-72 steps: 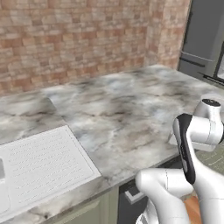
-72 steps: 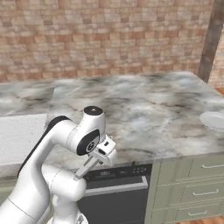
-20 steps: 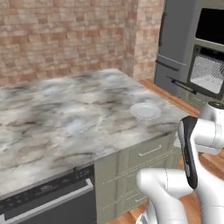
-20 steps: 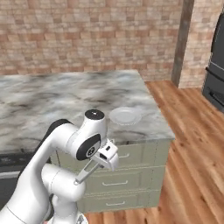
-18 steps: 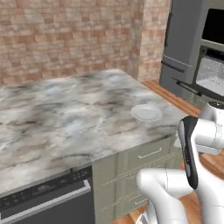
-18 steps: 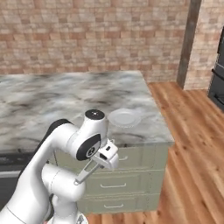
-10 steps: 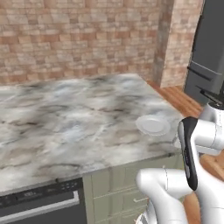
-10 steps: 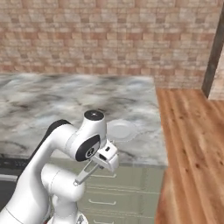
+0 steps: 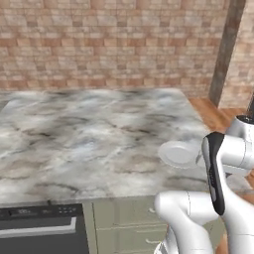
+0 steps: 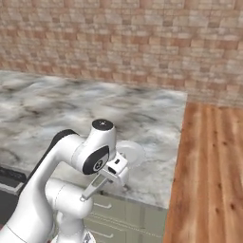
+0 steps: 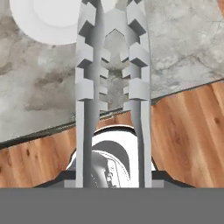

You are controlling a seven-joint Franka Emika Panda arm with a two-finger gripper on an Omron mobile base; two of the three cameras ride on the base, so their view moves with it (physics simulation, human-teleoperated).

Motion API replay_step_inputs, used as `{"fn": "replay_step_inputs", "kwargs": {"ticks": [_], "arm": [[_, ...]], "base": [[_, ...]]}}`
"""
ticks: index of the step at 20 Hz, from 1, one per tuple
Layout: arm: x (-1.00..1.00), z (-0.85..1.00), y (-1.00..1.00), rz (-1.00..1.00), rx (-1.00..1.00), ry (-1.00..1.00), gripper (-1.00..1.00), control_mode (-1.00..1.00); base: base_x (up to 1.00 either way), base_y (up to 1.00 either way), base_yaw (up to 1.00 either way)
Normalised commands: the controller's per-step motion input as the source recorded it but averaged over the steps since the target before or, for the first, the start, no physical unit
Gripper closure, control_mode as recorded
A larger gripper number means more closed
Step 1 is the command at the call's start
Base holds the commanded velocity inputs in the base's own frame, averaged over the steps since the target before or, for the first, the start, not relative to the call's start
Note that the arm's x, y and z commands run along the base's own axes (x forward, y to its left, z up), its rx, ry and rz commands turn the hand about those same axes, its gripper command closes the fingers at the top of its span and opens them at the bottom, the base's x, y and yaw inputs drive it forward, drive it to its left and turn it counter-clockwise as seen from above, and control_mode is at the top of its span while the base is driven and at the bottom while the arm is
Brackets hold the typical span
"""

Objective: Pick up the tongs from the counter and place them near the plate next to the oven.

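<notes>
My gripper (image 10: pixel 116 171) is shut on the tongs (image 10: pixel 95 186), a slim pale two-armed utensil that slants down to the left from the hand, in front of the counter's edge. In the hand view the tongs (image 11: pixel 113 83) run up the middle, their toothed arms close together, tips reaching over the marble counter (image 11: pixel 183 43). The white round plate (image 11: pixel 48 22) lies just left of the tips. From the base cameras the plate (image 9: pixel 177 153) (image 10: pixel 131 153) sits near the counter's front right corner, right behind my arm. The oven is out of view.
The counter (image 9: pixel 89 134) stretches far to the left, under a brick wall (image 10: pixel 118 42). Wooden floor (image 10: pixel 209 171) lies right of the counter's end. A dark dishwasher front (image 9: pixel 39 233) and green drawers (image 10: pixel 123 223) sit below the worktop.
The whole scene has shifted as the base drove right along the counter and turned; the plate now sits close in front of the arm. The gripper stays shut on the tongs.
</notes>
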Motion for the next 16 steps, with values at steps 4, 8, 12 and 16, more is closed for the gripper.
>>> {"fn": "replay_step_inputs", "kwargs": {"ticks": [4,8,12,16], "arm": [[0.00,0.00,0.00,0.00,0.00,0.00,1.00,1.00],[0.00,0.00,0.00,0.00,0.00,0.00,1.00,1.00],[0.00,0.00,0.00,0.00,0.00,0.00,1.00,1.00],[0.13,0.00,-0.08,0.07,0.00,0.00,1.00,-1.00]], "base": [[0.27,-0.41,0.44],[0.03,-0.40,0.45],[0.00,-0.26,0.25],[0.01,0.00,0.03]]}}
